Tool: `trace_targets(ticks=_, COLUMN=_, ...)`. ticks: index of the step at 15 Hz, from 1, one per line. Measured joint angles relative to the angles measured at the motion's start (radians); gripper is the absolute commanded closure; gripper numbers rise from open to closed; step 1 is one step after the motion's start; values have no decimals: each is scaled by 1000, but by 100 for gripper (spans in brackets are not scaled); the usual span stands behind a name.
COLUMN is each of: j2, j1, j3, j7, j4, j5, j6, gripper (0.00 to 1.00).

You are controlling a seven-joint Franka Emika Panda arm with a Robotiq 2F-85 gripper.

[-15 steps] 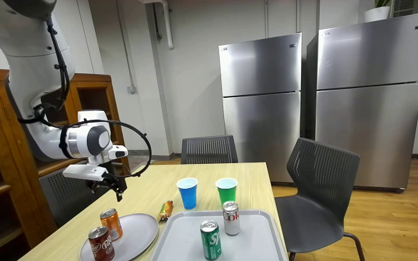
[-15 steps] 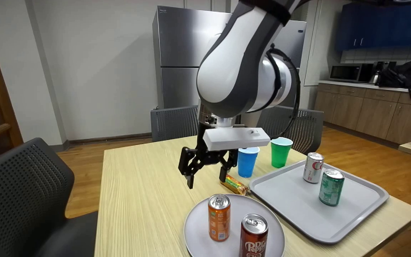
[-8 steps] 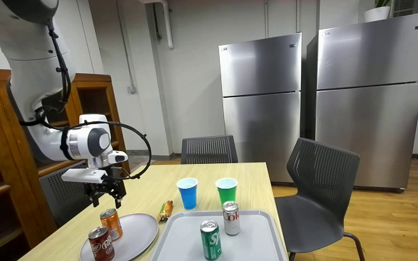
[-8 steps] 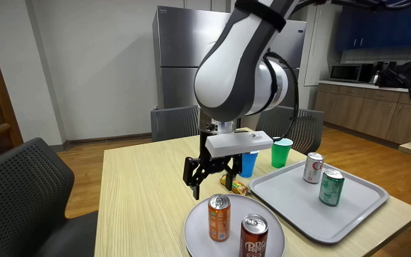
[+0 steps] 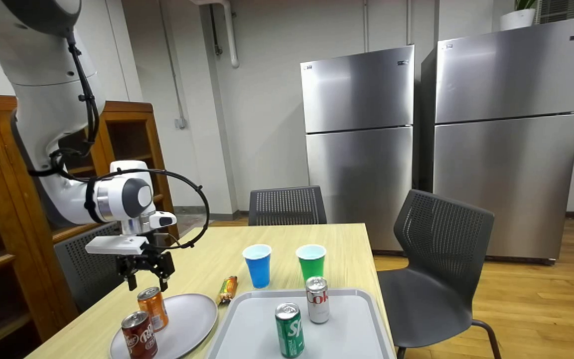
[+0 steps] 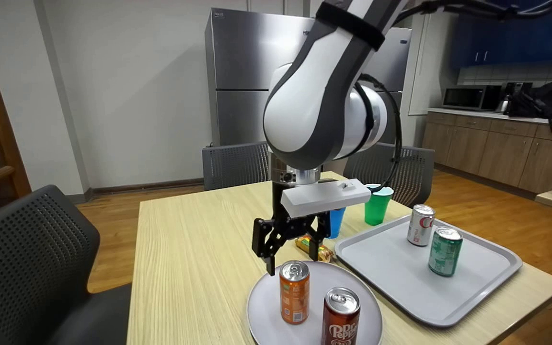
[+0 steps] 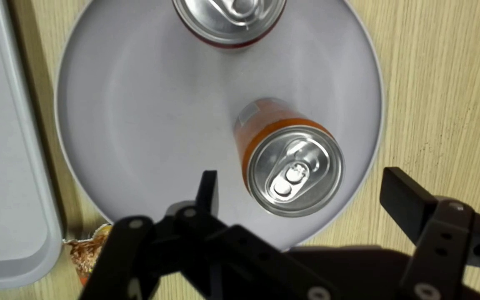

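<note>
A: Where to look for the orange can (image 7: 295,171)?

B: In the wrist view, right of the centre of the frame. Standing upright on the round grey plate (image 7: 152,137), with the lid turned toward the camera. In both exterior views, showing much more of the orange side.

A: And how to describe the claw (image 6: 292,265)?

B: As released, with the black fingers (image 7: 406,200) spread wide. In the wrist view, seen along the bottom of the frame, with fingertips on both sides of the lid and apart from it. In both exterior views, seen close to the top of the same can.

A: What to say about the dark red can (image 6: 342,318)?

B: Cut by the upper edge of the wrist view. In both exterior views, marked with white lettering.

A: What more to compare?

B: Notice the grey tray (image 7: 11,146), shown only in part at the left of the wrist view, but bearing the silver can (image 6: 421,226) and the green can (image 6: 445,254) in both exterior views. In an exterior view, find also a blue cup (image 5: 258,267) on the wooden tabletop (image 5: 202,264), visible from rim to base at the lower centre. In an exterior view, see a microwave (image 6: 465,98) at the upper right.
</note>
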Motion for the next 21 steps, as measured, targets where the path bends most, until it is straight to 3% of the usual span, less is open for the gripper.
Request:
trace_targets(ticks=20, j2=67, j1=44, j3=-41, j7=3, j4=0, j5=-14, j6=52, gripper=0)
trace_targets(ticks=21, j2=68, j1=45, j3=-43, j7=3, j4=0, j5=-14, j6=58, gripper=17)
